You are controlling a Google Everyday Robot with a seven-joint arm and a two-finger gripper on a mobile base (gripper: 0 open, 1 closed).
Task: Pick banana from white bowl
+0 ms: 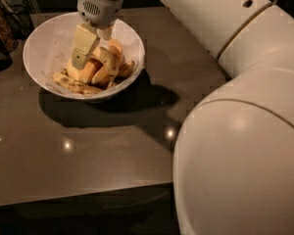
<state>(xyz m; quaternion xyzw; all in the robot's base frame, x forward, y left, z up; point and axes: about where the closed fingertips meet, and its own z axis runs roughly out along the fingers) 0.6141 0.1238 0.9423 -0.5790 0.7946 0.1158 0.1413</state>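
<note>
Far left edge: dark cluttered objects (1, 28), too dim to identify, sitting on the tabletop (103, 151). Next to them is the white bowl (41, 48), upper left of the camera view, upright on the tabletop, with its shadow falling to the right and below.

The pincer (85, 50) reaches down from above into the middle of the bowl, its cream tip low among the fruit and touching or nearly touching the pile. Cannot tell how far the pincer is open, or whether it has hold of anything.

The banana (108, 65), arched and pale yellow, is inside the bowl, just right of the pincer tip and resting on the pile. An orange-toned banana (89, 71) lies just left of it, right beneath the pincer. A flatter spotted banana (73, 85) lies along the near inside wall of the bowl. More orange pieces (116, 46) are behind, toward the bowl's right rim.

Right half: the big white robot arm (245, 131) fills the frame from top centre down to the bottom right corner, over the tabletop edge.
</note>
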